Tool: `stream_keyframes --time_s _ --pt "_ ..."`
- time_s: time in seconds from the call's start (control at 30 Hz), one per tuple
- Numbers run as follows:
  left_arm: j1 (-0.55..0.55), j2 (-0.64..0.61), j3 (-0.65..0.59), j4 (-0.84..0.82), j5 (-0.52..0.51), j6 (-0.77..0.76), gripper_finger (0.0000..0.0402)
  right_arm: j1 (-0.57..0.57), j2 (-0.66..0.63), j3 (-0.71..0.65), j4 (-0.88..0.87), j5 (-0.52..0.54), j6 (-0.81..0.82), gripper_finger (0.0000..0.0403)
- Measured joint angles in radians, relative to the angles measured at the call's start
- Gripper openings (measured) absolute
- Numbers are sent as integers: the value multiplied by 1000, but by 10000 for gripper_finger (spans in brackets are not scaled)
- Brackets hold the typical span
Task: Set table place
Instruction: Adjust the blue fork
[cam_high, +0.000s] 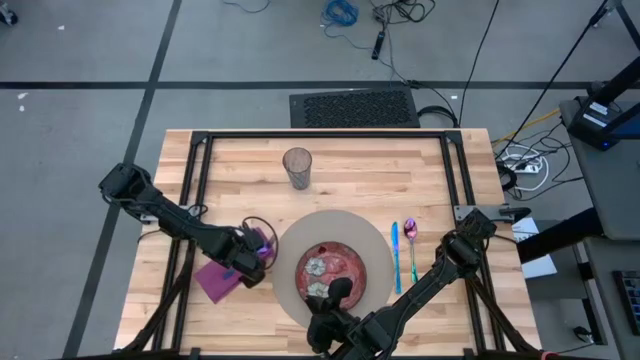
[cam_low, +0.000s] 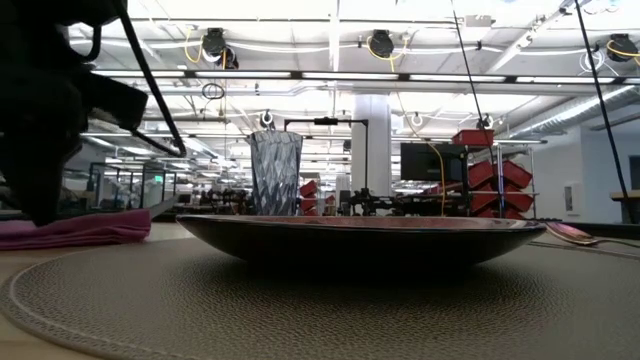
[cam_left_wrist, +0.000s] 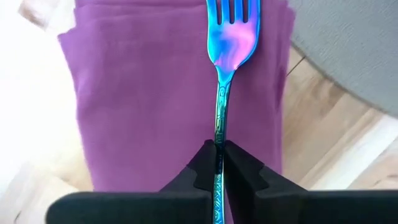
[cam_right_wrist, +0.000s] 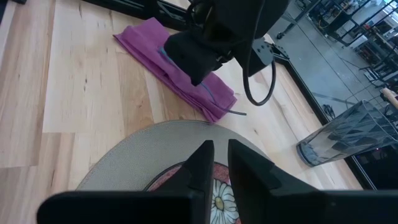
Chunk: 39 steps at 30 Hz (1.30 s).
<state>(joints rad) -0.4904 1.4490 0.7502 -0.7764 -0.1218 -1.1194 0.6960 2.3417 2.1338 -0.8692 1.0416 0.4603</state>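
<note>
Looking down, you see the big wooden surface (cam_high: 330, 170) on a grey floor with cables. Behind it the room has bright ceiling lights and red bins. On the surface lies the round mat (cam_high: 340, 235), with the red plate (cam_high: 345, 262) on it. Left of the mat is the purple napkin (cam_high: 218, 277). Your left claw (cam_left_wrist: 220, 149) is clenched on the fork (cam_left_wrist: 227, 43) over that napkin. Your right claw (cam_right_wrist: 219, 152) is shut, holding nothing, above the plate's near edge. The glass (cam_high: 297, 167) stands behind the mat. Two more cutlery pieces (cam_high: 403, 245) lie right of it. Your arm hides part of the napkin.
</note>
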Motion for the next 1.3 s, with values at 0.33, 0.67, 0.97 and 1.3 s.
stream_keyframes --time_s 0.33,0.67,0.97,1.3 --pt "0 0 0 -59 19 -8 1 0 0 0 0 0 0 34" --pt "-25 0 1 -135 59 -79 1 1 0 0 -1 0 0 34" --pt "-68 0 1 -161 70 -150 1 3 0 0 -1 0 0 34" --pt "-69 0 1 -152 85 -157 0 5 0 0 3 0 0 34"
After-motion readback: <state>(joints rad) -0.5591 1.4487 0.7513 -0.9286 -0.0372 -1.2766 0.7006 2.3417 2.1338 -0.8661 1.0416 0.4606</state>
